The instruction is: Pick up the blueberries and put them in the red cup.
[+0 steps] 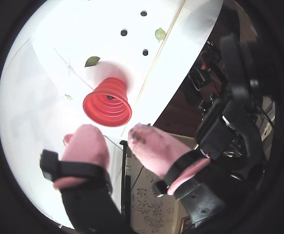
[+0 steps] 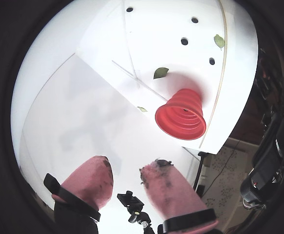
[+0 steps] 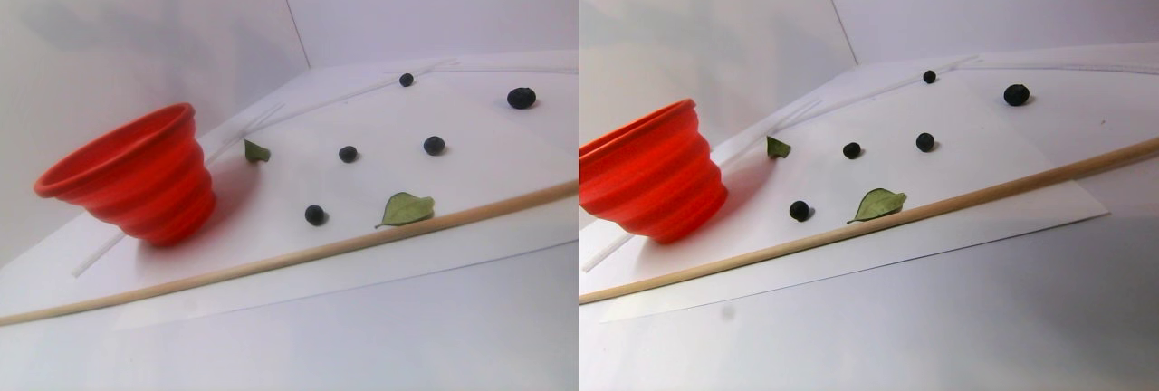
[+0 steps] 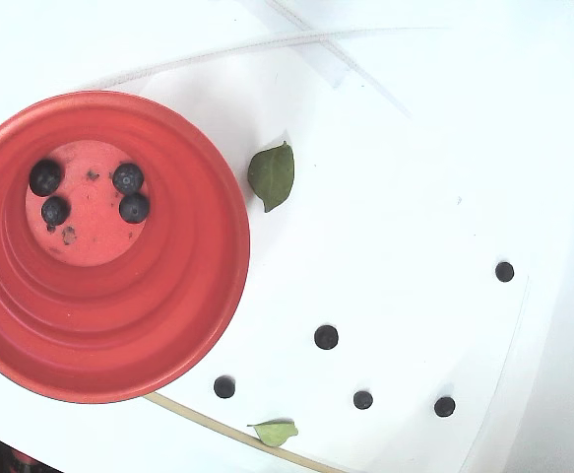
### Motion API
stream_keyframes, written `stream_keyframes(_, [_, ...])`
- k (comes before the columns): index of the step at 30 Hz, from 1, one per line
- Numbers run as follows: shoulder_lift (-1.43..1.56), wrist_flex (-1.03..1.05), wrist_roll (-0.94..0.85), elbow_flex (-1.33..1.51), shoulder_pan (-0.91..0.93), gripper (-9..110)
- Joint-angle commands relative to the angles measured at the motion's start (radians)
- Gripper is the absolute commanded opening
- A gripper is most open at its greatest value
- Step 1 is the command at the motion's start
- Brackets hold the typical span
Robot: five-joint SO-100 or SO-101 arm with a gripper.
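Observation:
The red cup [image 4: 198,296] stands upright on white paper with several blueberries [image 4: 129,179] on its pale bottom. More blueberries [image 4: 326,337] lie loose on the paper beside it, also seen past the cup in the stereo pair view [image 3: 314,214]. In both wrist views my gripper [image 1: 113,132] [image 2: 129,162] hangs high over the table, open, with nothing between its pink, stained fingertips [image 2: 97,170]. The red cup [image 1: 107,102] [image 2: 180,114] sits ahead of the fingers, and the loose blueberries [image 1: 145,51] [image 2: 184,41] lie beyond it. The gripper is out of the stereo pair and fixed views.
A thin wooden stick [image 3: 272,264] runs along the paper's edge near the cup. Green leaves [image 4: 272,175] [image 3: 406,209] lie among the berries. In a wrist view the table edge [image 1: 146,114] drops to dark gear [image 1: 229,122]; a small black mount [image 2: 132,202] shows below the fingers.

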Motion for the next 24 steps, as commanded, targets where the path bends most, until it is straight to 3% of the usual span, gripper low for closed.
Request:
stream_keyframes(1, [0.018, 0.000, 0.008, -0.014, 0.015, 11])
stream_keyframes(24, [0.018, 0.000, 0.009, -0.014, 0.015, 11])
